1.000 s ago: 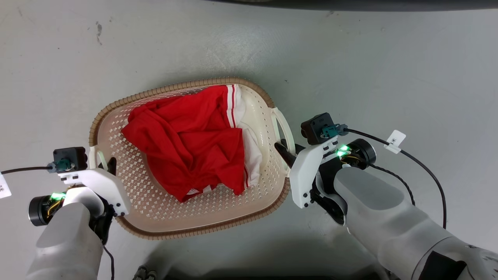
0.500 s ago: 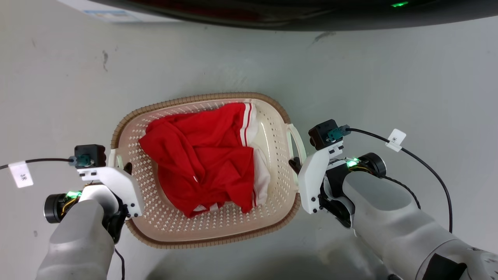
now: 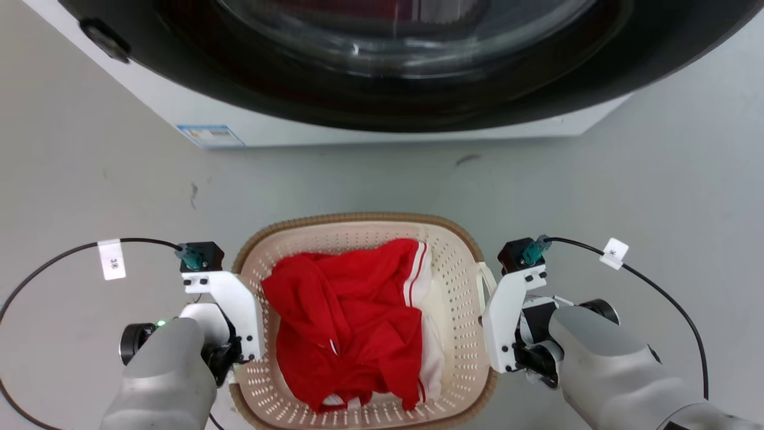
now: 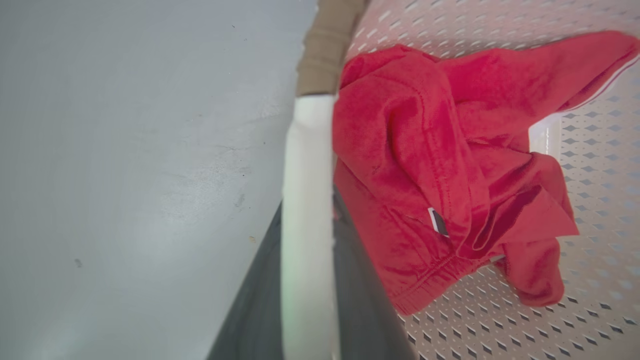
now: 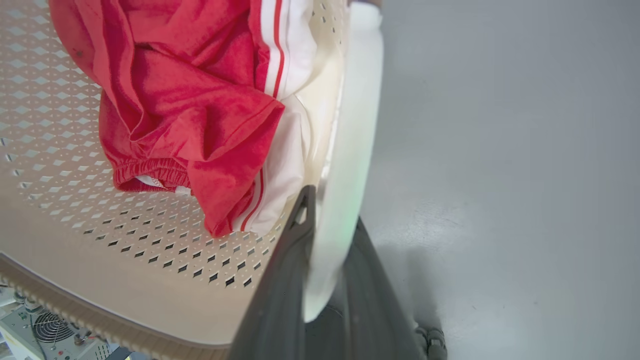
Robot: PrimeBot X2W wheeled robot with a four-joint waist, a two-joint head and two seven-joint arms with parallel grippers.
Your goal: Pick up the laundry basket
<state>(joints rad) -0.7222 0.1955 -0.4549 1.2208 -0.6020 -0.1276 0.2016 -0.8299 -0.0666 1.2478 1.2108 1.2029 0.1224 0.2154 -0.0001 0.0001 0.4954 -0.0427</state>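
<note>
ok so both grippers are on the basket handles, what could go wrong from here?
1. Left gripper and right gripper pinch only the thin, smooth white handles of the laundry basket; either could slip or twist out.
2. The washing machine stands close ahead; swinging the basket forward may strike it.

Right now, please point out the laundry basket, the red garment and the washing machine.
laundry basket (image 3: 459,322): head view, right inner wall.
red garment (image 3: 352,322): head view, middle of the cloth.
washing machine (image 3: 382,104): head view, dark door ring.
</note>
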